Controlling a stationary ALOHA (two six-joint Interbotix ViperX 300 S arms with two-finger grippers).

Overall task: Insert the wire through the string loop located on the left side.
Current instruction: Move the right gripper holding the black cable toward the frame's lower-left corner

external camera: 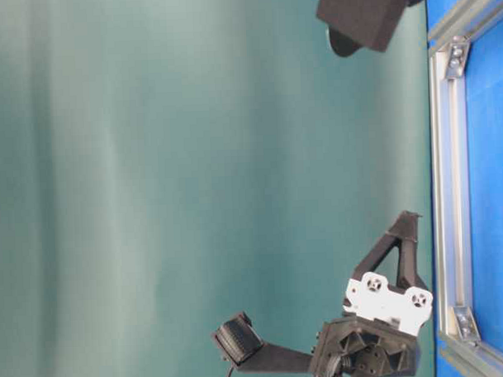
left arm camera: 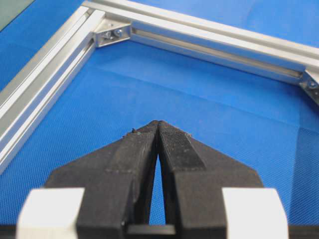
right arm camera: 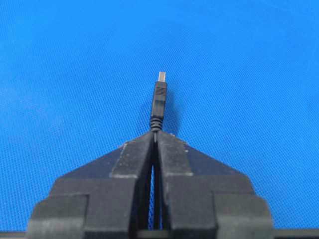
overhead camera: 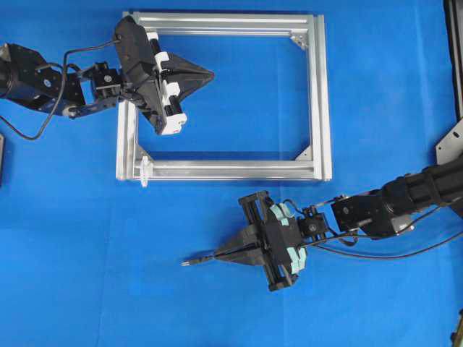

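Note:
The wire's small black plug point(overhead camera: 194, 261) with its metallic tip pokes out leftward from my right gripper point(overhead camera: 215, 255), which is shut on the wire just behind the plug point(right arm camera: 159, 98); the fingers point(right arm camera: 134, 154) pinch the thin cable. The rest of the wire is hidden under the gripper. The string loop point(overhead camera: 144, 172) is a small whitish piece sticking out at the near left corner of the silver frame point(overhead camera: 318, 94). My left gripper point(overhead camera: 210, 72) hovers over the frame's left side, shut and empty point(left arm camera: 158, 123).
The frame lies flat on blue cloth, with triangular corner brackets point(left arm camera: 112, 35) inside its corners. The right arm point(overhead camera: 405, 199) reaches in from the right edge, trailing black cables point(overhead camera: 376, 254). In the table-level view the left gripper point(external camera: 406, 219) stands above the frame rail point(external camera: 450, 190).

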